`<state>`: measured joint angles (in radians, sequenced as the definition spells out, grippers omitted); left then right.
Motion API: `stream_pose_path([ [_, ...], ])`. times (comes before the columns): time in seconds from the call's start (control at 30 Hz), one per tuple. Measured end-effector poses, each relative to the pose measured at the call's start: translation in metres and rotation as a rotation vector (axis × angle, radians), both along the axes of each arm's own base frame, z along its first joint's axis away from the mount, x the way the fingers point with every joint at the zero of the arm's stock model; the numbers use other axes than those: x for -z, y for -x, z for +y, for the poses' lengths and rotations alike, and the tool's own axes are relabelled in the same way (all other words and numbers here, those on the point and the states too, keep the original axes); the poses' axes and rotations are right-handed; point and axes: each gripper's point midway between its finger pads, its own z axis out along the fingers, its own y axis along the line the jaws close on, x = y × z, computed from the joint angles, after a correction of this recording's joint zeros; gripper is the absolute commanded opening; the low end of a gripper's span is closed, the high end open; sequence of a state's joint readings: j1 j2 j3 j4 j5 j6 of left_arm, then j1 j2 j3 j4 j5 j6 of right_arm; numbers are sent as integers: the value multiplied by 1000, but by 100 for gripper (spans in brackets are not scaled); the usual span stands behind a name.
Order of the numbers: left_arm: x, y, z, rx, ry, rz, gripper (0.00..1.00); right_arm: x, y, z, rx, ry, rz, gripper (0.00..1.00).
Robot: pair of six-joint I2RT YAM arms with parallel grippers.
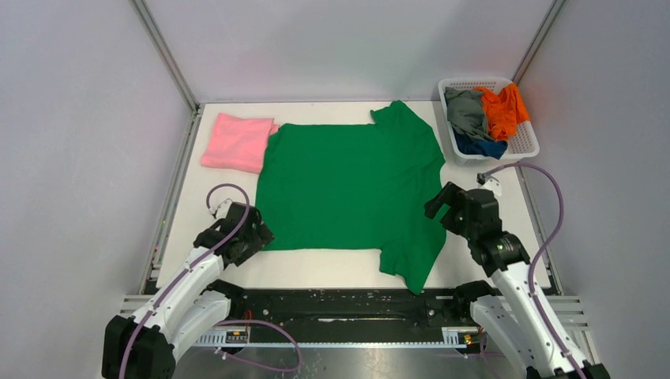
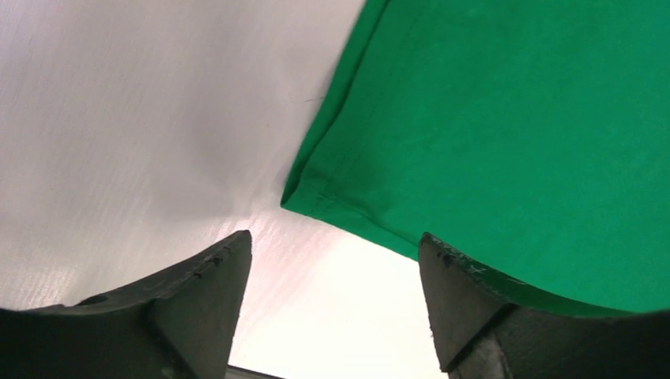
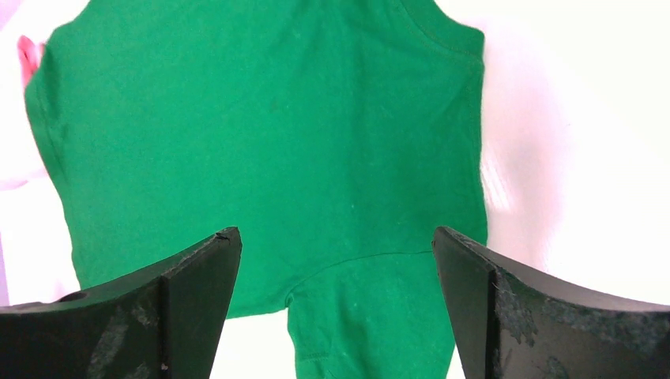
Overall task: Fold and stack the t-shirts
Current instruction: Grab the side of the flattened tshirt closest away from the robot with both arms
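**My tally, kind by kind**

I count one each: green t-shirt (image 1: 348, 189), pink t-shirt (image 1: 235, 142), grey t-shirt (image 1: 466, 112), orange t-shirt (image 1: 503, 109), dark blue t-shirt (image 1: 480, 147). That makes five. One white basket (image 1: 525, 147). Two tools: left tool (image 2: 336, 245), right tool (image 3: 336, 237).

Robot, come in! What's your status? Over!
Left tool open at hem corner of green t-shirt. Right tool open over its near sleeve. Shirt flat, unfolded. Folded pink t-shirt beside far corner.

Plain green t-shirt (image 1: 348, 189); pink t-shirt (image 1: 235, 142); white basket (image 1: 528, 147) (3 more: orange shirt (image 1: 506, 109), grey shirt (image 1: 466, 112), dark blue shirt (image 1: 483, 147)).
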<state>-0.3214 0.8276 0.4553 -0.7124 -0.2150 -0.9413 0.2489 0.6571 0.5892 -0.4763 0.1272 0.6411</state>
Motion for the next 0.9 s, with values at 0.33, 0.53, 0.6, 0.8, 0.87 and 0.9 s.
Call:
stream_pose_path([
  [0.33, 21, -2, 2, -64, -10, 52, 44, 3, -1, -8, 37, 25, 4, 99],
  [0.53, 24, -20, 1, -104, -14, 15, 29, 13, -2, -8, 37, 40, 45, 99],
  [0.6, 24, -26, 0, -112, -12, 3, 16, 14, -2, -8, 36, 43, 49, 99],
  [0.8, 26, -37, -1, -119, -21, -5, 0, 15, -2, -7, 20, 52, 50, 99],
  [0.87, 25, -38, -1, -112, -23, -7, 0, 16, -1, -5, 0, 51, 56, 99],
  [0.9, 25, -38, -1, -106, -23, -8, 0, 17, 0, -2, -20, 46, 62, 100],
])
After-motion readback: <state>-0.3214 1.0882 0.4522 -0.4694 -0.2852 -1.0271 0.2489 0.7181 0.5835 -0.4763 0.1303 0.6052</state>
